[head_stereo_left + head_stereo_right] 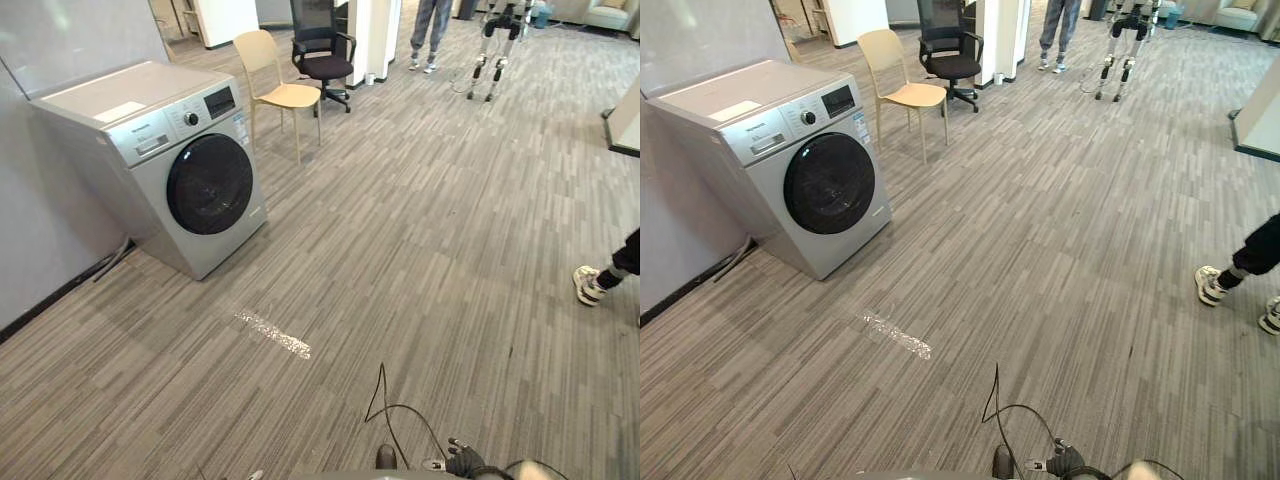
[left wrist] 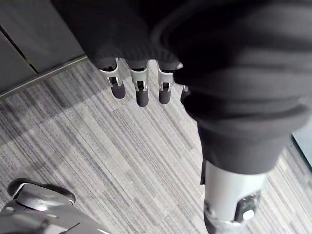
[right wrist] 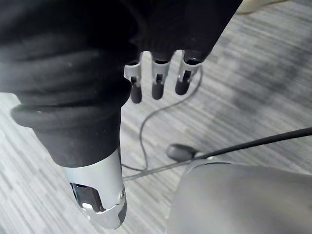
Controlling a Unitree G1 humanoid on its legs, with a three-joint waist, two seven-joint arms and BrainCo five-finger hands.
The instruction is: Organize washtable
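1. Far left: a grey wall (image 1: 40, 200) runs along the edge of the striped grey floor (image 1: 420, 220).

2. Against that wall stands the washing machine (image 1: 165, 160), a silver front-loader. Its round dark door (image 1: 208, 183) is closed and faces out into the room. A pale rectangle (image 1: 120, 111) lies flat on its top panel; it may be a sheet of paper or a label, I cannot tell which.

3. On the floor in front of the machine, nearer to me, lies a short shiny strip (image 1: 273, 334), apart from the machine's base.

4. Just beyond the machine stands a beige chair (image 1: 275, 75), with a black office chair (image 1: 322, 50) just behind it.

5. Further right, at the far end of the room, a person's legs (image 1: 430, 30) are standing. At the right edge a second person's shoe (image 1: 590, 285) rests on the floor.

6. My left hand (image 2: 140, 90) hangs over bare floor. Its fingers are straight and relaxed in a row, the thumb (image 2: 234, 195) held apart. It touches and carries nothing.

7. My right hand (image 3: 157, 80) hangs likewise over the floor, fingers loose and extended, thumb (image 3: 97, 190) apart, with nothing in it.

8. Position of the washing machine relative to the hands: ahead and to my left, well apart from both. Neither hand is in contact with it.
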